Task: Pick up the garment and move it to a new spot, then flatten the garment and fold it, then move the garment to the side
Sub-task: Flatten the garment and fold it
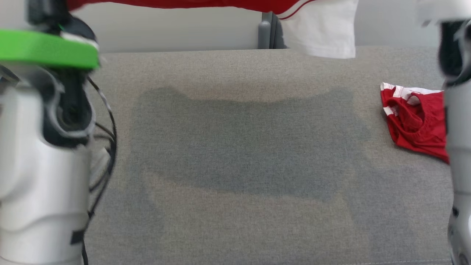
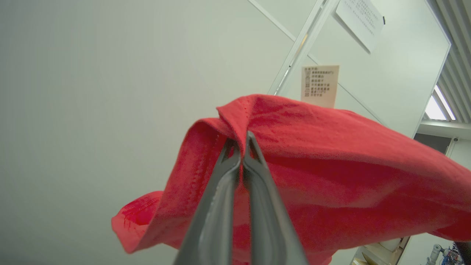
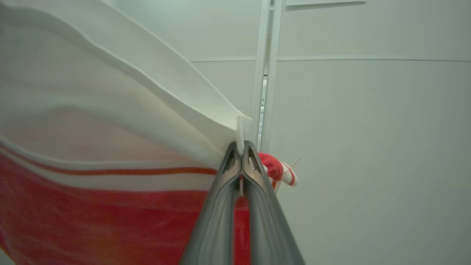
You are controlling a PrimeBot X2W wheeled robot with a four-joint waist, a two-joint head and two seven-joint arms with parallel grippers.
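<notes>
The garment [image 1: 316, 25] is red with a white part and thin stripes. It hangs stretched along the top of the head view, high above the grey cushion [image 1: 235, 206], and throws a broad shadow there. My left gripper [image 2: 241, 147] is shut on a red fold of the garment [image 2: 331, 165], against a pale wall. My right gripper [image 3: 241, 149] is shut on the white edge of the garment [image 3: 110, 121], with red cloth below it. Both pale forearms rise at the left and right edges of the head view.
A second red and white piece of clothing [image 1: 415, 121] lies crumpled on the cushion at the right. Black cables [image 1: 105, 147] hang by my left arm, under a green ring [image 1: 44, 48]. A pale wall with a grey post [image 1: 268, 33] stands behind the cushion.
</notes>
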